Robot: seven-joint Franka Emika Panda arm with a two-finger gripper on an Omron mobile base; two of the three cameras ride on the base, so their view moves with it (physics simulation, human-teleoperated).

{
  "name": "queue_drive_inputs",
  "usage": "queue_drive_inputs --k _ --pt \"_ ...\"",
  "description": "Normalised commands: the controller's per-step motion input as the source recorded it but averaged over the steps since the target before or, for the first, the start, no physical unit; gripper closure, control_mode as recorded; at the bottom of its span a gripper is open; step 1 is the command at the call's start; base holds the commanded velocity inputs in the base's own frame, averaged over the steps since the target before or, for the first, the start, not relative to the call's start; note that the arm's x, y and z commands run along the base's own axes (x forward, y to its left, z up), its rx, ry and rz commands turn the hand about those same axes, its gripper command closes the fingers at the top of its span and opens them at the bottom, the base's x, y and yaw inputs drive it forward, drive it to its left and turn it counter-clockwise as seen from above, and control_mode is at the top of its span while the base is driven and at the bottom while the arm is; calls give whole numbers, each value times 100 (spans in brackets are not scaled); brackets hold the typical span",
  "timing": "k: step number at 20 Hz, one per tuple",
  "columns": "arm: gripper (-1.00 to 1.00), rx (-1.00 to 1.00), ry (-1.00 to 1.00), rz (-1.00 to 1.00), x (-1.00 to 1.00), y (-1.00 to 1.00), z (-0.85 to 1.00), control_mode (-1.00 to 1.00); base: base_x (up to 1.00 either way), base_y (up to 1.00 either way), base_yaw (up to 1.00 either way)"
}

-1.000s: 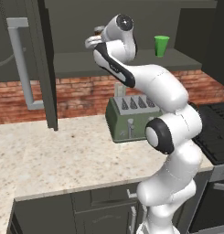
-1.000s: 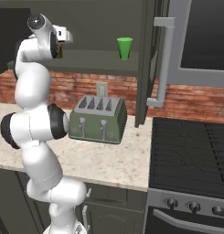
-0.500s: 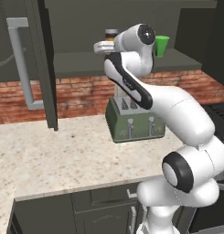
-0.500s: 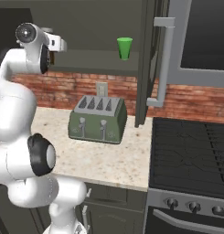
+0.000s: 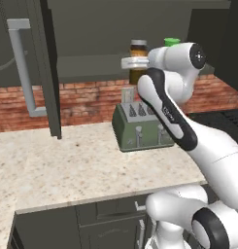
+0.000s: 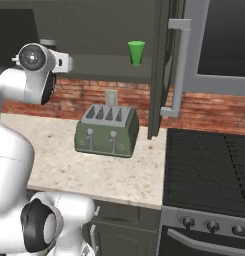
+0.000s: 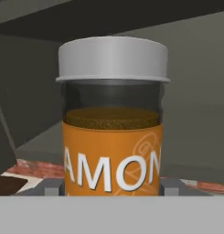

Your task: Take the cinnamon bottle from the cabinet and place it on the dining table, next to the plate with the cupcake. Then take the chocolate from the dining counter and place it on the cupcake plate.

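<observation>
Cinnamon bottle [image 7: 112, 119] is held upright in the gripper, in front of the cabinet shelf [image 5: 86, 68], directly above the toaster [image 5: 140, 127]. The gripper [image 5: 131, 63] is level with the bottle's body, wrist horizontal, presumably so the fingers can hold the bottle from the side without tipping it. In the hand view the bottle sits centred and very close, grey fingertips [image 7: 49, 187] at its two sides, closed on it. The cabinet door [image 5: 40, 63] is swung wide, which gives the arm room to reach in.

Count:
- one bottle
- one green cup [image 6: 136, 52] on the cabinet shelf, toward the stove [image 6: 209, 170] end
- one toaster on the counter [image 5: 67, 165], near the back wall
- one stove
</observation>
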Motion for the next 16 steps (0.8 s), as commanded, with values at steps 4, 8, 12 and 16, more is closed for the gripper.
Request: queue_drive_inputs --k 4,8,12,16 --pt "100 0 -4 14 -100 -58 0 -100 0 0 0" --pt "100 -7 -8 16 -99 -42 -4 -100 0 0 0" --pt "100 -14 3 6 -61 -39 -59 -100 0 0 0" --pt "100 -4 1 1 -51 -30 -46 -100 0 0 0"
